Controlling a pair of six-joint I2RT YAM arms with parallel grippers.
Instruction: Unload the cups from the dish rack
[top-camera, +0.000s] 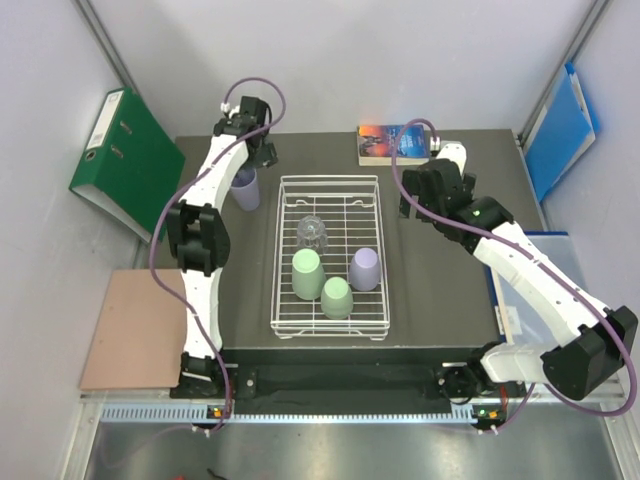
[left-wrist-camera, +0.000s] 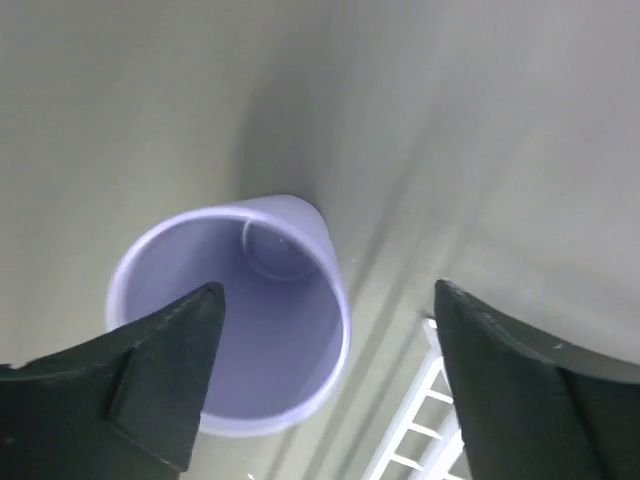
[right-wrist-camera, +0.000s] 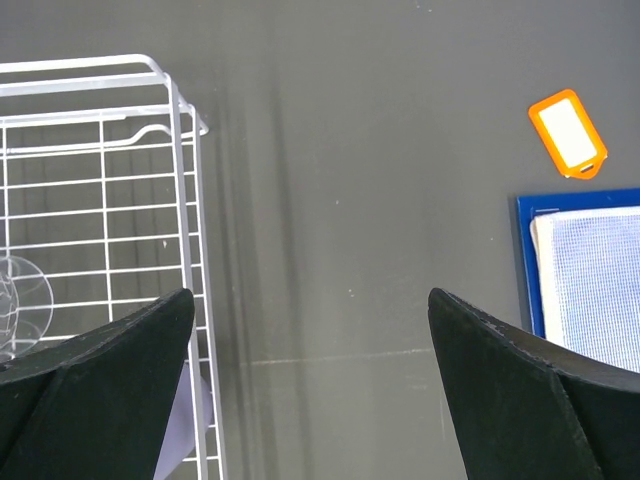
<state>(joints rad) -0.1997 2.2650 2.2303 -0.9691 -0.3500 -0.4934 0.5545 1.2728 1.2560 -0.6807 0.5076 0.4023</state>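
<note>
Both arms' jaws gape; an upright lilac cup (left-wrist-camera: 235, 330) stands outside the dish rack (top-camera: 330, 179).

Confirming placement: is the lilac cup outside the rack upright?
Upright: left wrist view looks down into the lilac cup, base visible inside.

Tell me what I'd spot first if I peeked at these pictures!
A white dish rack sits in the middle of the dark table, holding two green cups, a lilac cup and a clear glass. A second lilac cup stands upright just left of the rack, under the open left gripper.
</note>
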